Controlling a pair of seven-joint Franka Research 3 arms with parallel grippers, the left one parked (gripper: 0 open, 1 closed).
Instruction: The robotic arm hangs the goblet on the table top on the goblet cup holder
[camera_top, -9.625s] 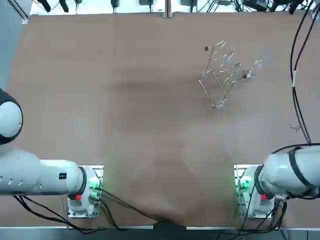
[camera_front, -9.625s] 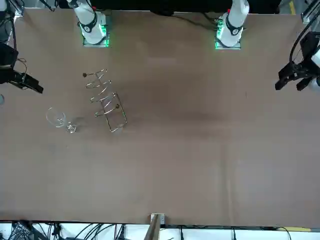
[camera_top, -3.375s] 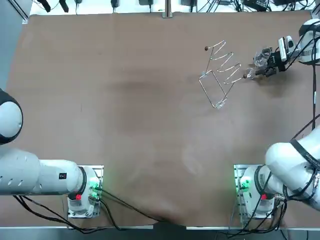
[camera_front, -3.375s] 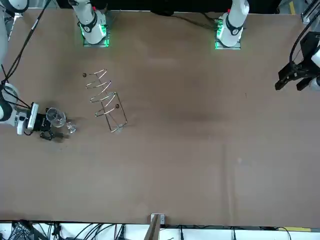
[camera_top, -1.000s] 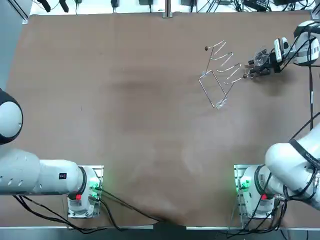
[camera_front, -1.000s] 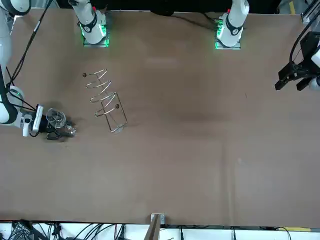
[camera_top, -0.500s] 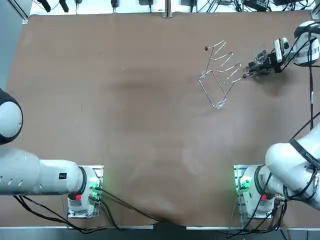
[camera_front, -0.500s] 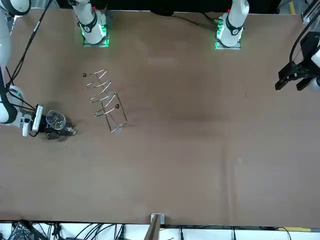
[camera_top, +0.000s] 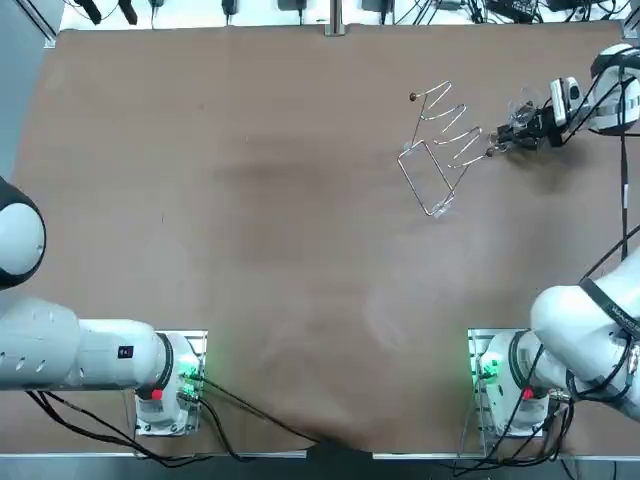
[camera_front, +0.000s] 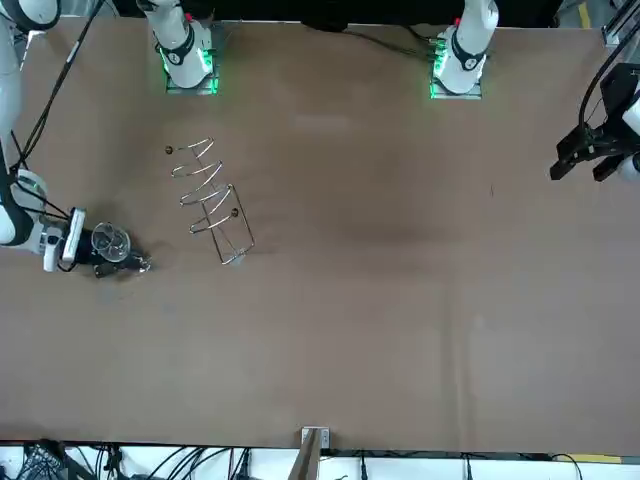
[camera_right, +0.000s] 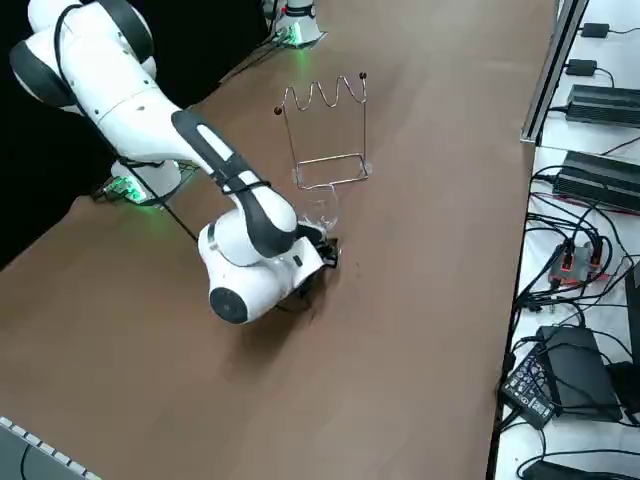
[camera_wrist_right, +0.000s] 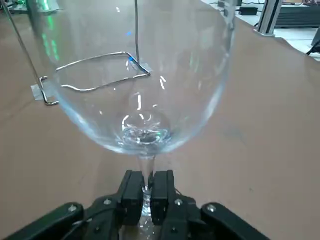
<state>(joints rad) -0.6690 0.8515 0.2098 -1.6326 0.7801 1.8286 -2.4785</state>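
Observation:
The clear goblet (camera_wrist_right: 145, 75) stands roughly upright with its bowl up, and my right gripper (camera_wrist_right: 145, 196) is shut on its thin stem just below the bowl. In the top view the goblet (camera_top: 520, 112) and gripper (camera_top: 512, 134) are at the far right of the table, just right of the wire goblet holder (camera_top: 440, 150). The front view shows the goblet (camera_front: 112, 240) and gripper (camera_front: 122, 256) left of the holder (camera_front: 210, 200). From the right side the goblet (camera_right: 318, 208) is close in front of the holder's base (camera_right: 328, 172), apart from it, with the gripper (camera_right: 324, 246) low near the tabletop.
The brown table (camera_top: 250, 200) stretches wide to the left of the holder. Cables and black boxes (camera_right: 590, 180) lie beyond the table's far edge. My right arm's cable (camera_top: 625, 190) hangs over the table's right edge.
My right arm came in from the right and shut on the goblet, which earlier stood upright on the table. In the last second the goblet stayed upright and barely moved.

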